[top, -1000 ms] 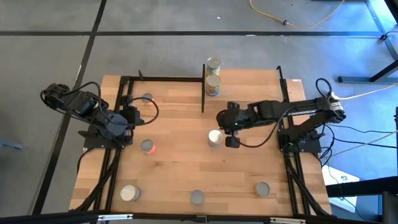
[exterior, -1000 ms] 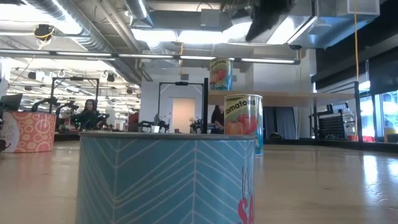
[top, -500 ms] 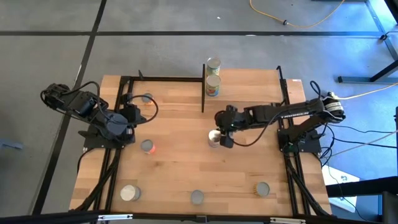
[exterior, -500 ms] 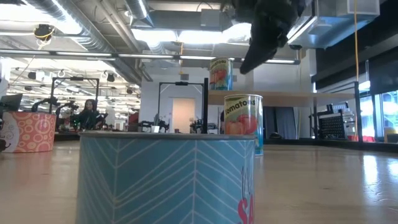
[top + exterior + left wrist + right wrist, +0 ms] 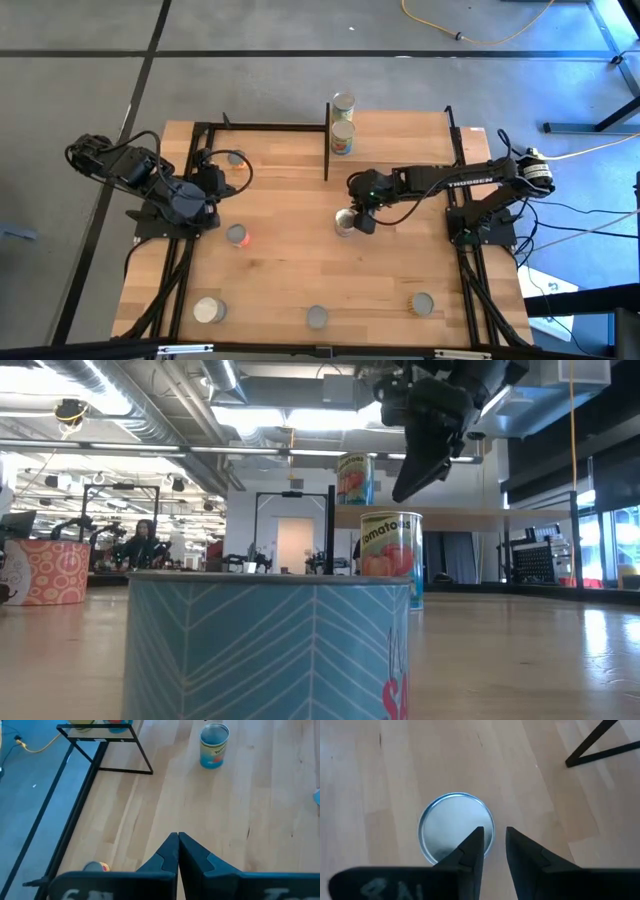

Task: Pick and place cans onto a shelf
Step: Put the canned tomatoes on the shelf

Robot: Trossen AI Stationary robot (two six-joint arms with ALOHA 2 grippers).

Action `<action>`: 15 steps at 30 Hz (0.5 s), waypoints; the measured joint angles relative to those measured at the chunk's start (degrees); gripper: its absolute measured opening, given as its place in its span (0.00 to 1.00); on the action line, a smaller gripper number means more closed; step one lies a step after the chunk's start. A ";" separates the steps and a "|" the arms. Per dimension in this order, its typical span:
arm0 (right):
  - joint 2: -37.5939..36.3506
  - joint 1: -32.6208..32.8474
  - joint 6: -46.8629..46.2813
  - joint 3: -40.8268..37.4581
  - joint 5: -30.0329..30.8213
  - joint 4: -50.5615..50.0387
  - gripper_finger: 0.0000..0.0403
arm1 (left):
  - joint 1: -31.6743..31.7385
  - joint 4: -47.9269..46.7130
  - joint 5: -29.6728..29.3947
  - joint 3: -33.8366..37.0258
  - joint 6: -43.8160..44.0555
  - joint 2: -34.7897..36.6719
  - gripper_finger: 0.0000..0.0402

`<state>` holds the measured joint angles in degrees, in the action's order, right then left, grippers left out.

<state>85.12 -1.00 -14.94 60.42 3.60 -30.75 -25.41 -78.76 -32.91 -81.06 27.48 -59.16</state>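
A tomato can [image 5: 343, 222] with a silvery top [image 5: 450, 827] stands upright on its base at the table's middle. It also shows in the low view [image 5: 390, 545]. My right gripper [image 5: 358, 216] hangs just above it, fingers pointing down and open by a narrow gap [image 5: 494, 834]. One finger is over the can's top and the other is beside its rim. My left gripper [image 5: 215, 182] is shut and empty at the table's left [image 5: 178, 836]. The shelf [image 5: 470, 515] stands at the far edge, with two cans [image 5: 343, 103] on its board.
More cans stand on the table: one at the far left [image 5: 236, 158], an orange-red one [image 5: 237, 236], a white one [image 5: 208, 310], a teal chevron one [image 5: 316, 317] at the near edge that fills the low view [image 5: 265, 645], and one near right [image 5: 421, 304].
My right gripper has gone down to just above the tomato can's top. The can has stayed where it was.
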 joint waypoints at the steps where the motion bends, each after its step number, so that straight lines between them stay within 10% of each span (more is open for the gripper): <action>1: 0.00 -0.21 -0.45 0.00 -0.66 0.20 0.21 | -0.02 0.00 -0.02 0.00 0.51 0.00 0.00; 15: 0.72 -0.78 -4.34 0.02 -1.90 0.64 0.21 | 0.00 0.00 -1.15 0.00 1.08 0.00 0.00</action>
<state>85.84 -1.78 -19.29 60.45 1.69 -30.11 -25.41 -78.76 -34.05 -81.06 28.57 -59.16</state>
